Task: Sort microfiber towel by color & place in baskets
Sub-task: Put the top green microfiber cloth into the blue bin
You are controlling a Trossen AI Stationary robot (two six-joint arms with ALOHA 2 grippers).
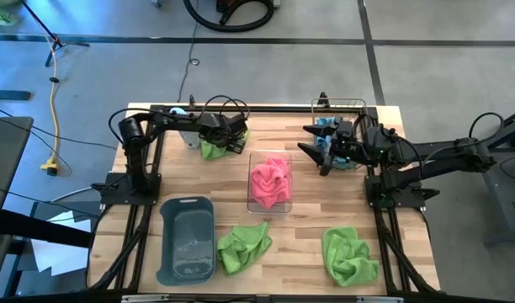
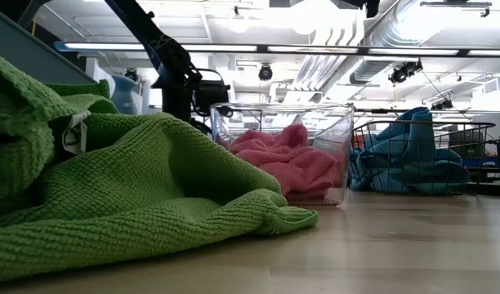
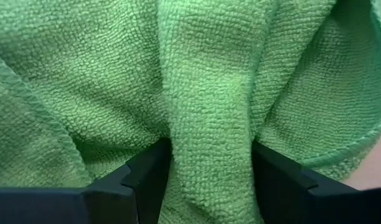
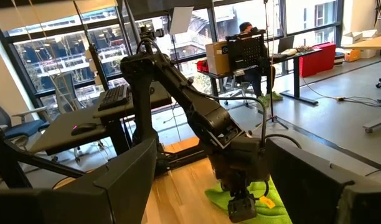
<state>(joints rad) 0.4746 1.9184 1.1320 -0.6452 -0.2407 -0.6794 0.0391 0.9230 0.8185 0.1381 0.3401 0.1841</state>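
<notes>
Here, fuzzy green towel [image 3: 209, 93] between fingers [image 3: 150, 177].

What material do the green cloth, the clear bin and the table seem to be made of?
Green cloth: soft microfiber, looped fuzzy weave, stitched hem.
Clear bin: likely glossy plastic; pink cloths show through.
Table: pale wood planks or laminate, grain visible.

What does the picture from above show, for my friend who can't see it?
Two dark robot arms work over a wooden table. The left gripper is on a green towel, and the right gripper hangs open by a wire basket holding blue towels. A clear bin holds pink towels, and two more green towels lie beside an empty grey tub.
</notes>
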